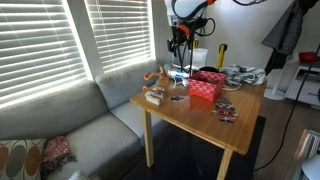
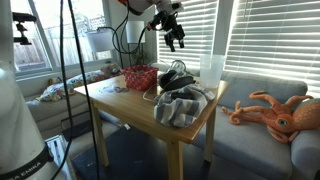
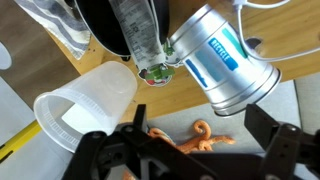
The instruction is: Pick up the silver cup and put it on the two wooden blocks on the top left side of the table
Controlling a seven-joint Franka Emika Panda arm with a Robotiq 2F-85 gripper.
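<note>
The silver cup (image 3: 225, 65) (image 1: 180, 72), a shiny metal tumbler with a blue label, lies on its side on the table (image 3: 120, 40) at the upper right of the wrist view, beside a translucent white plastic cup (image 3: 85, 100). In an exterior view it shows small under the gripper. My gripper (image 3: 200, 150) is open and empty, hanging well above the table in both exterior views (image 1: 180, 42) (image 2: 175, 40), apart from the cup. The two wooden blocks (image 1: 155, 98) lie as a low pile near the table's corner by the sofa.
A red basket (image 1: 205, 87) (image 2: 140, 77) stands mid-table. An orange curved object (image 1: 155, 77) lies behind the blocks. A grey cloth (image 2: 180, 105) and a white cable (image 2: 175, 78) lie on the table. An orange toy octopus (image 2: 275, 112) (image 3: 190, 135) lies on the sofa.
</note>
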